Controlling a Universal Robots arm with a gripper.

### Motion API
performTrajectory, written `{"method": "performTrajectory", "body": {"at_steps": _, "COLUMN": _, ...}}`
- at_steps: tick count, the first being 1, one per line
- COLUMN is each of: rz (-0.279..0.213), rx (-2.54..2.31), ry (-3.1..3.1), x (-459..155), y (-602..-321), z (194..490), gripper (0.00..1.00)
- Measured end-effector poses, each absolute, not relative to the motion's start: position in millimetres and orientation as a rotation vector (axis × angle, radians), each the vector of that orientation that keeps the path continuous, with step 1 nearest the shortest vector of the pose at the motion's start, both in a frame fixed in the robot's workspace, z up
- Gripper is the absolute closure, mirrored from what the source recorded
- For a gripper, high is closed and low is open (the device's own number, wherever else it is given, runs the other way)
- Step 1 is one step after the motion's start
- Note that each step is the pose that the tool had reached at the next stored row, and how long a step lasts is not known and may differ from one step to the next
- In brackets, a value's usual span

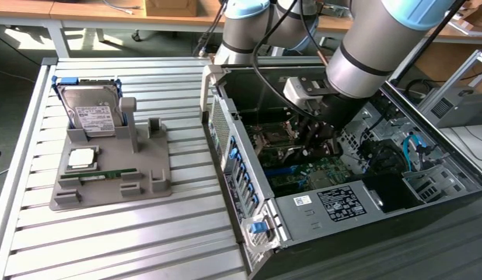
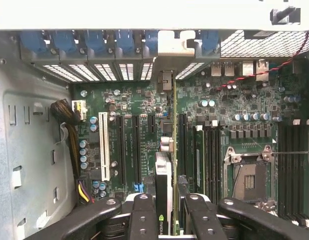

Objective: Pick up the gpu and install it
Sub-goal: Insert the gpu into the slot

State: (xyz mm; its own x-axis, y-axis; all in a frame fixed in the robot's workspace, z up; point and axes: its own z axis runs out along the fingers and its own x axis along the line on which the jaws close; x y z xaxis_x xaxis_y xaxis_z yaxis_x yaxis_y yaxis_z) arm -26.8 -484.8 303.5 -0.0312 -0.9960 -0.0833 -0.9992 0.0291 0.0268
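The jaws were clamped on the thin, flat, black-and-green gpu card (image 2: 164,180), held edge-on over the green motherboard (image 2: 224,100). It looked stiff, light and probably fragile; the edge farthest from that board seemed the safest hold.

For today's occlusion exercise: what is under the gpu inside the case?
Under the gpu lies the green motherboard, black slots alongside. What sits directly beneath is covered by the card itself.

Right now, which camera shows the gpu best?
Wrist view: the gpu sits edge-on in the gripper, over the motherboard. In the exterior view the arm, reaching into the case, hides that spot.
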Motion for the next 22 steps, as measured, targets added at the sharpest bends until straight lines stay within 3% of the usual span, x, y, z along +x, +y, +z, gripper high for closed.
{"method": "performTrajectory", "body": {"at_steps": 22, "rz": 0.117, "rx": -2.159, "ry": 2.225, "x": -28.1, "y": -475.3, "z": 290.5, "gripper": 0.73}}
